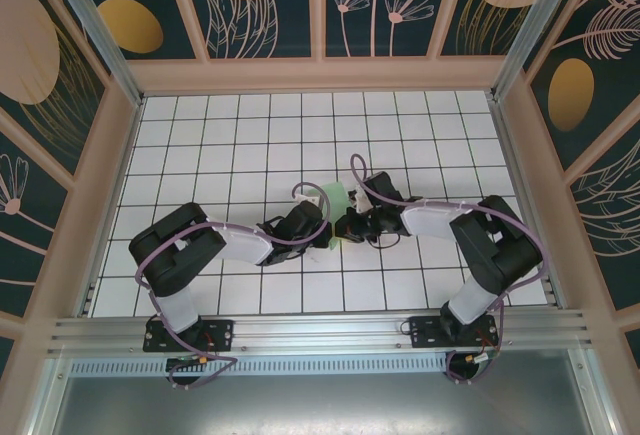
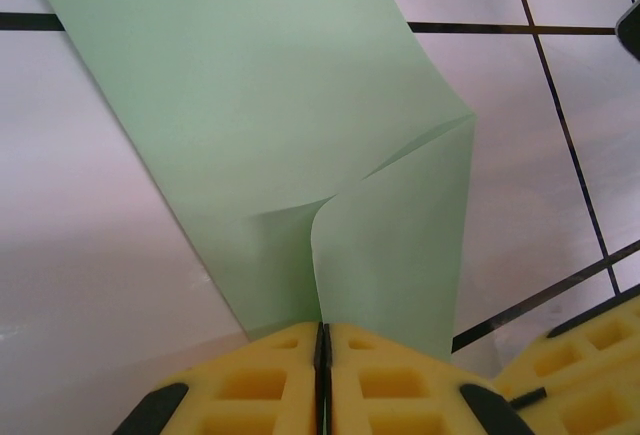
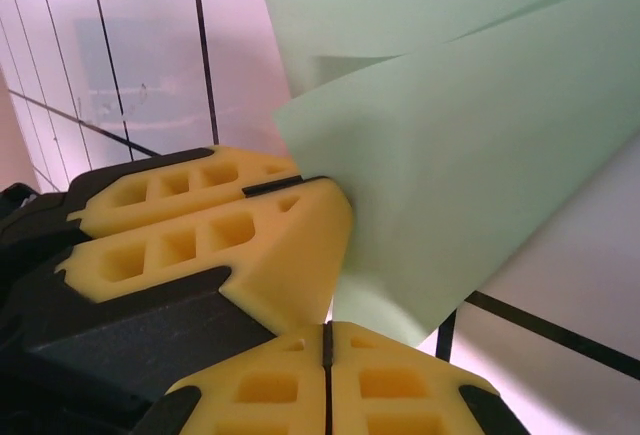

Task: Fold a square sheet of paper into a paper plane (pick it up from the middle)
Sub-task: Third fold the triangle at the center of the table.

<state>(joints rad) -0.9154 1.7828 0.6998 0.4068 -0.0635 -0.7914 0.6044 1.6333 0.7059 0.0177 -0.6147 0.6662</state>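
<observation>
The square sheet of paper [image 1: 336, 198] is pale green and folded over into layers, and it lies on the middle of the table between both arms. In the left wrist view the sheet of paper [image 2: 260, 105] curls down into my left gripper [image 2: 322, 330], which is shut on its lower edge. In the right wrist view the paper [image 3: 470, 155] runs down to the closed tips of my right gripper [image 3: 327, 333]. The left gripper's yellow fingers [image 3: 220, 225] pinch the sheet just beside it. From above, the left gripper [image 1: 326, 231] and right gripper [image 1: 349, 225] nearly touch. The paper plane is not finished yet.
The white gridded tabletop [image 1: 250, 135] spreads around both arms. Patterned walls [image 1: 60, 155] close in the left, right and back. A metal rail [image 1: 320, 333] runs along the near edge. The right gripper's yellow finger [image 2: 590, 350] sits close to the paper's lower right corner.
</observation>
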